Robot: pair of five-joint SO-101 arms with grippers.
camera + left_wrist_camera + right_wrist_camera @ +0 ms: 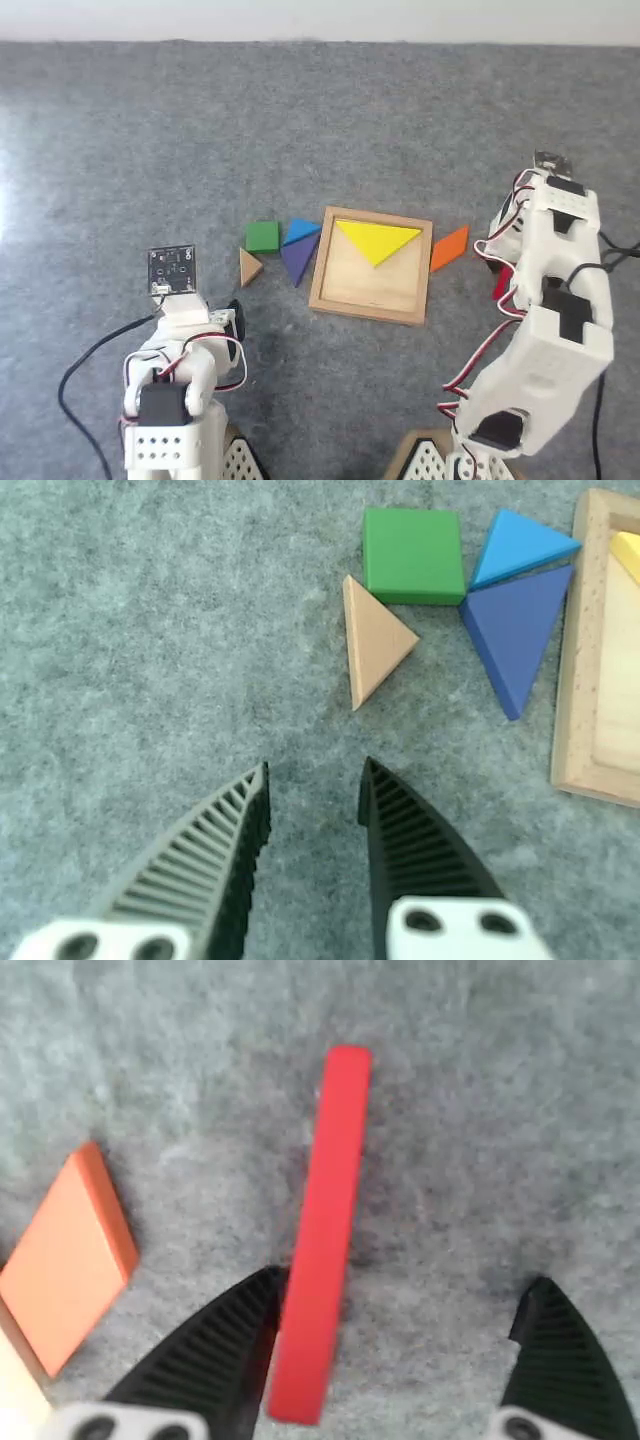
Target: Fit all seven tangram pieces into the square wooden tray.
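Note:
The square wooden tray point(325, 290) lies mid-table with a yellow triangle point(378, 240) in its far half. To its left lie a green square point(262, 236), a blue triangle point(300, 232), a dark blue triangle point(298, 258) and a tan triangle point(250, 266). An orange parallelogram point(450, 248) lies to its right. My left gripper point(315, 775) is open over bare carpet, short of the tan triangle point(375, 650). My right gripper point(400, 1295) is open wide. A red piece point(320, 1240) stands on edge between its fingers, against one finger point(230, 1330). The orange parallelogram point(65, 1260) lies beside it.
Grey carpet covers the table. A small black circuit board point(172, 268) sits near the left arm. In the left wrist view the green square point(413, 555), blue triangle point(520, 545) and dark blue triangle point(515, 630) lie close together beside the tray's edge point(578, 680).

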